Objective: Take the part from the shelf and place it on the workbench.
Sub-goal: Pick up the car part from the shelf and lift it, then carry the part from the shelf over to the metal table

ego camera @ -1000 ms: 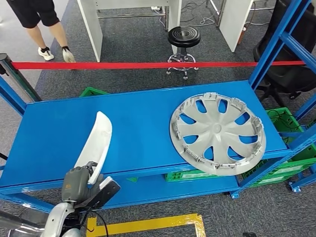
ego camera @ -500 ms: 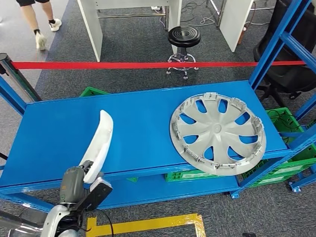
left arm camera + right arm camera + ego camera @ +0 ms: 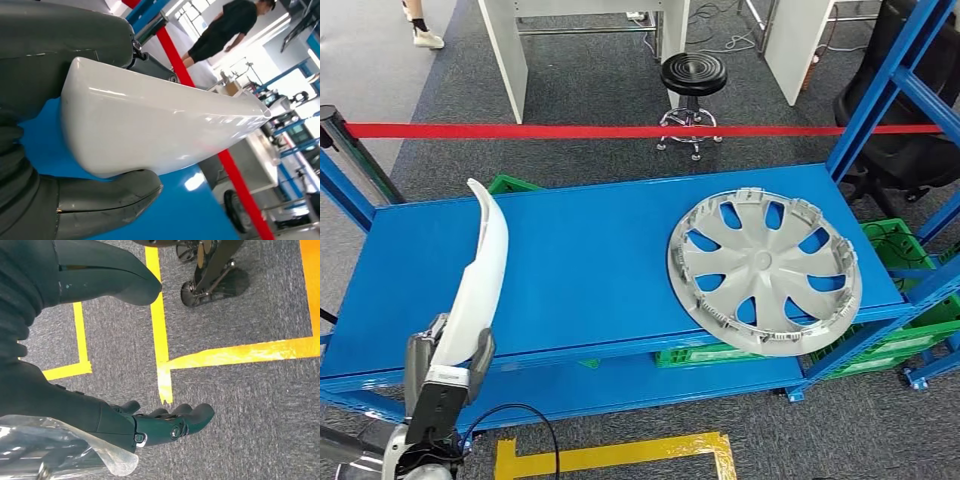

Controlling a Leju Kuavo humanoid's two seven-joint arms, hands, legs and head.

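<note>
Left hand (image 3: pixel 441 375) clamped on the near end of the white curved part (image 3: pixel 477 280), thumb below and fingers above, raised over the near left edge of the blue shelf (image 3: pixel 592 260). Right hand (image 3: pixel 166 422) hanging over grey carpet, fingers apart, holding nothing. Silver wheel cover (image 3: pixel 764 270) lying flat on the shelf's right side. Green crates (image 3: pixel 901 250) below the shelf, contents impossible to tell.

One white curved part (image 3: pixel 482 280), one hubcap (image 3: pixel 764 268), one stool (image 3: pixel 693 75), two robot hands (image 3: pixel 441 375) (image 3: pixel 113 390)
</note>
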